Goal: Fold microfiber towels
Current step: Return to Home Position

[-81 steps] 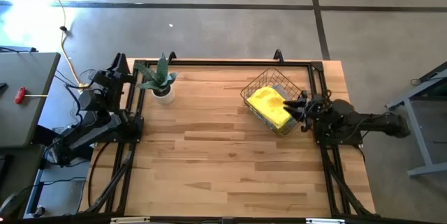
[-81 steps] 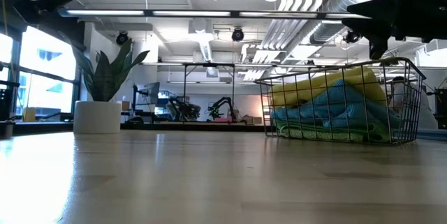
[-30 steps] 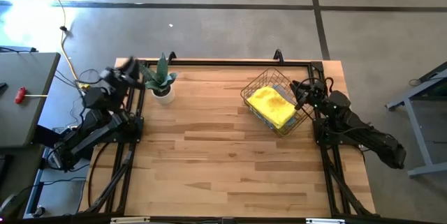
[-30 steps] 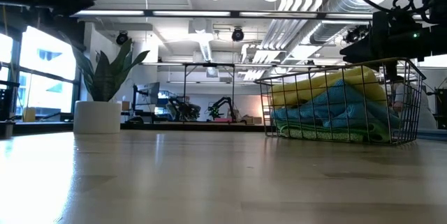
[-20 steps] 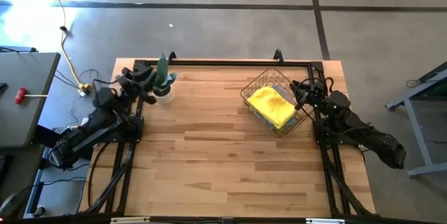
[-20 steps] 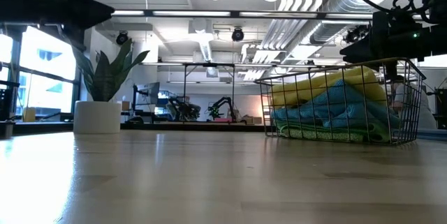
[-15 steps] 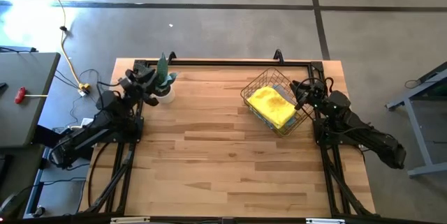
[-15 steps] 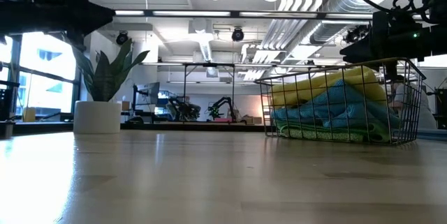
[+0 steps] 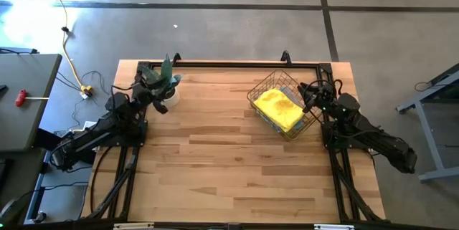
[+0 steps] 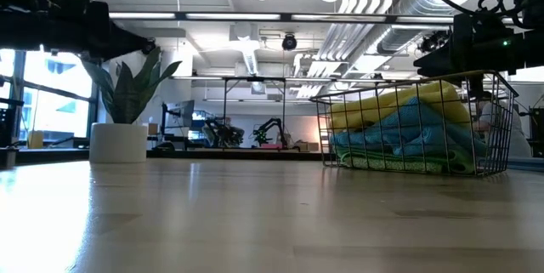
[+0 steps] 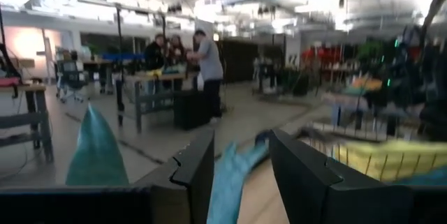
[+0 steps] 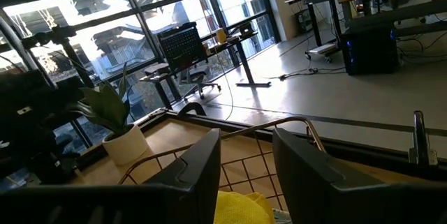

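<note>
Your left gripper hangs beside the potted plant in the high view. The right gripper sits just beside the wire basket, with the yellow towel on top inside. Low view: blue towels and a green towel are stacked beneath it. Both wrist views: fingers parted, holding nothing.

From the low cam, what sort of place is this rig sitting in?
Likely an open-plan robotics lab or workshop: bare ducts overhead, people standing at a workbench, and what looks like another robot arm across the floor.
</note>
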You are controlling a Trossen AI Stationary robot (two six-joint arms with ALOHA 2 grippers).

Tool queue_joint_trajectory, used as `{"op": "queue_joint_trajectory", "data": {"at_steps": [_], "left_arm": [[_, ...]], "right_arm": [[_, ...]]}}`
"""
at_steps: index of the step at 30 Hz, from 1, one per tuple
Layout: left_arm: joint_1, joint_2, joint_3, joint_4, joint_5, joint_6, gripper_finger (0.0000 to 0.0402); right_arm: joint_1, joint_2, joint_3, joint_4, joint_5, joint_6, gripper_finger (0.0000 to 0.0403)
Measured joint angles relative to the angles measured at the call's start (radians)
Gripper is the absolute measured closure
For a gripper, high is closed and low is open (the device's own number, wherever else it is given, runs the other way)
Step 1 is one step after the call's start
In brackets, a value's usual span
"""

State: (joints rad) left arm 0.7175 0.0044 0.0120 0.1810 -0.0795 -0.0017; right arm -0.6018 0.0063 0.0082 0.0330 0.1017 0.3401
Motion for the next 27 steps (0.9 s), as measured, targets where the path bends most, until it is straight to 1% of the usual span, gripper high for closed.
{"op": "queue_joint_trajectory", "data": {"at_steps": [3, 7, 27], "left_arm": [[0.0, 0.0, 0.0, -0.051, 0.0, 0.006, 0.0273], [0.0, 0.0, 0.0, -0.08, 0.0, 0.006, 0.0273], [0.0, 0.0, 0.0, -0.08, -0.003, 0.006, 0.0273]], "right_arm": [[0.0, 0.0, 0.0, 0.0, 0.0, 0.0, 0.0279], [0.0, 0.0, 0.0, 0.0, 0.0, 0.0, 0.0279], [0.0, 0.0, 0.0, 0.0, 0.0, 0.0, 0.0279]]}}
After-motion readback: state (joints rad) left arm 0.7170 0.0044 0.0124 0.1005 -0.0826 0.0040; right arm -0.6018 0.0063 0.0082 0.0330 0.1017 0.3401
